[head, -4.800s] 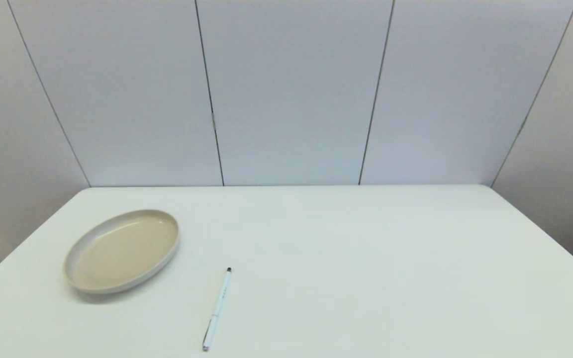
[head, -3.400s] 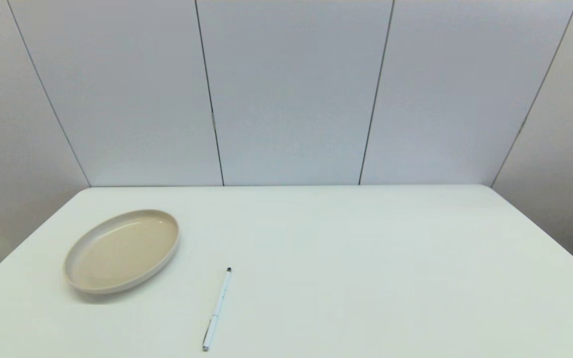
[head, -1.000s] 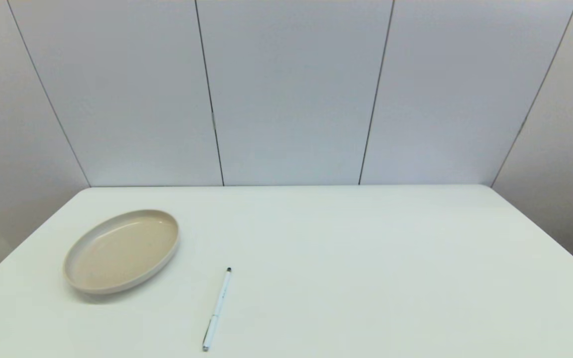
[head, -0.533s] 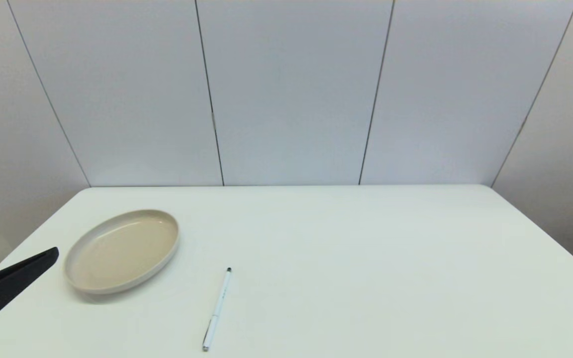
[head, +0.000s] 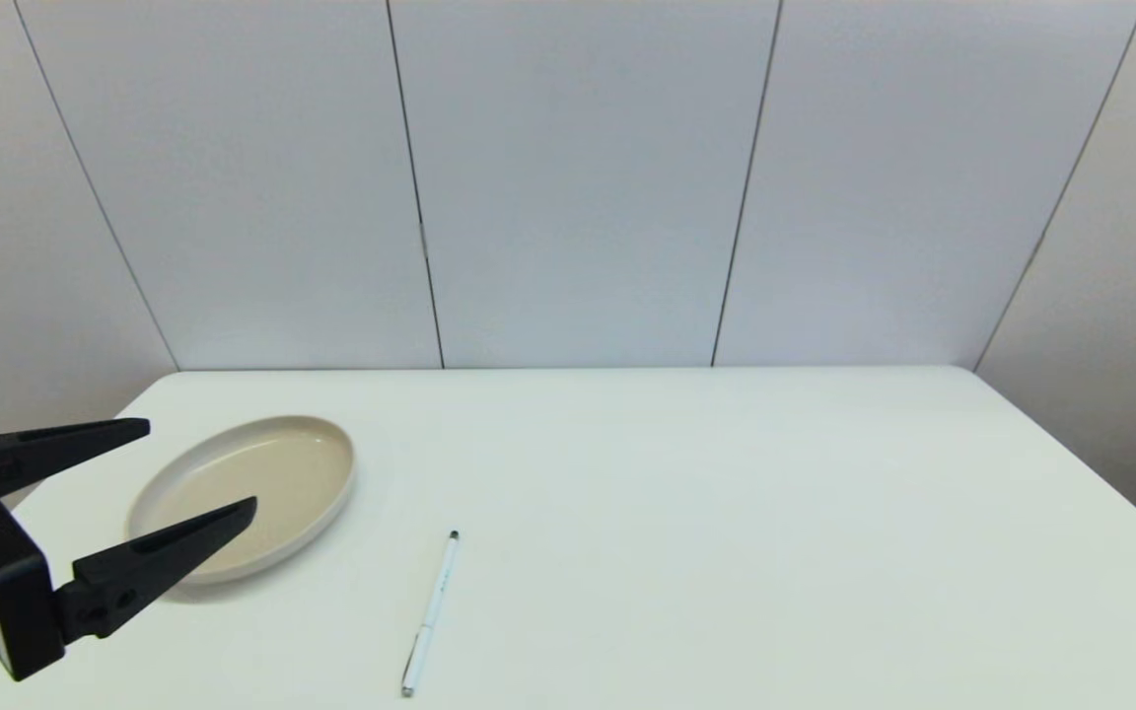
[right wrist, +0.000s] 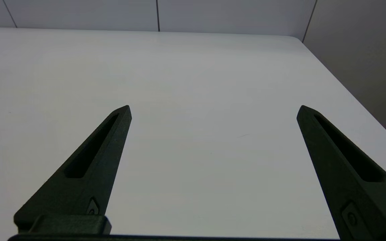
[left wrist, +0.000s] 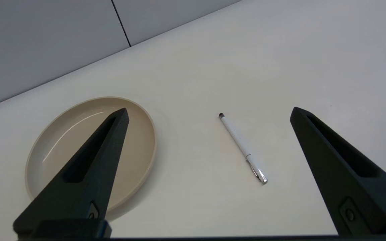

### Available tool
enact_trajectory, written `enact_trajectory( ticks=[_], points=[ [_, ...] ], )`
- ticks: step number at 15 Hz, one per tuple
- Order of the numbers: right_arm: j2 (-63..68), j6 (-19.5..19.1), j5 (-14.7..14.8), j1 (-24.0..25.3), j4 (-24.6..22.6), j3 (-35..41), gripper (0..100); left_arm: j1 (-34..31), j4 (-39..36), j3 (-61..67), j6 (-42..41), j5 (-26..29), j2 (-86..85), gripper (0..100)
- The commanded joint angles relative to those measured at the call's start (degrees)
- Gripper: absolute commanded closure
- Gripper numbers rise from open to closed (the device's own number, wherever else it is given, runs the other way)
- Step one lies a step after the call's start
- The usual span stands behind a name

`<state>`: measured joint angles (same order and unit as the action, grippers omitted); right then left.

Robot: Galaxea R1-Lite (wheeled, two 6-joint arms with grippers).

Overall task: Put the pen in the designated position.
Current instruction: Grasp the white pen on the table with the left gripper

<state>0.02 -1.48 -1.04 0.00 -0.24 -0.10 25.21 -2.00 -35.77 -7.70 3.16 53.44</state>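
The slim white pen (head: 429, 614) lies flat on the white table, near its front edge, dark tip pointing away from me; the left wrist view shows the pen (left wrist: 242, 148) too. My left gripper (head: 199, 465) hangs open above the table's left side, in front of the dish and well to the left of the pen, nothing between its fingers. In its own view the left gripper (left wrist: 209, 110) is spread wide. My right gripper (right wrist: 213, 107) is open over bare tabletop, out of the head view. The designated position carries no mark that I can see.
A beige oval dish with a grey rim (head: 331, 503) sits at the table's left, also seen as the dish (left wrist: 147, 120) in the left wrist view. Grey wall panels stand behind the table's far edge. The table's right edge (right wrist: 343, 90) runs past the right gripper.
My left arm has come in from the left edge of the head view and risen over the dish's near side. The pen and dish have not moved.
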Motion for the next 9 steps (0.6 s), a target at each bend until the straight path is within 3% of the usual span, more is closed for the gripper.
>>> enact_trajectory(
  ticks=[1, 9],
  points=[
    [0.06, -0.02, -0.02, 0.00, -0.02, 0.01, 0, 7.92, -1.34, 0.08, 4.80, -10.36, 5.71, 0],
    [0.06, -0.02, -0.02, 0.00, -0.02, 0.01, 0, 25.85, -2.48, 0.44, 25.37, -31.46, 15.46, 0]
  ],
)
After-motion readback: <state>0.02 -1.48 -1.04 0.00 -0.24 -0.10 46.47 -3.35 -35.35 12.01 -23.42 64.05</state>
